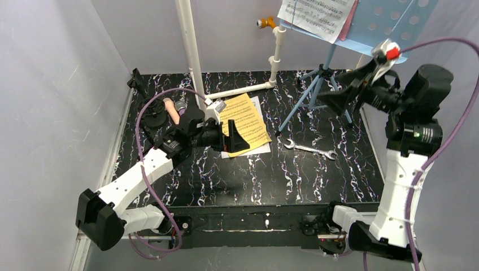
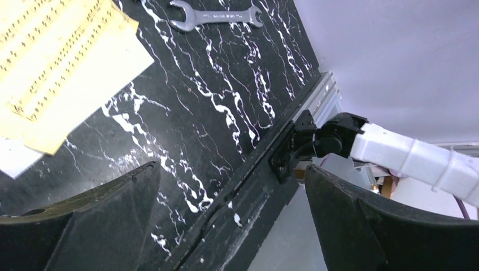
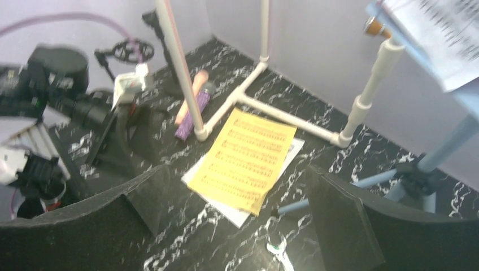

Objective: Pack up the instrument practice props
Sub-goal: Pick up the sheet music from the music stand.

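Packing looks barely begun, with no prop put away: the yellow sheet-music pages (image 1: 244, 119) lie flat on the counter (image 1: 294, 180), the peach microphone (image 1: 171, 111) and purple glitter microphone (image 3: 185, 123) side by side off to their left, and the light-blue music rack (image 1: 395, 22) stands upright, pages on it. The left jaws hang wide apart and empty just beside the yellow pages; the right jaws, equally spread and empty, are raised near the rack.
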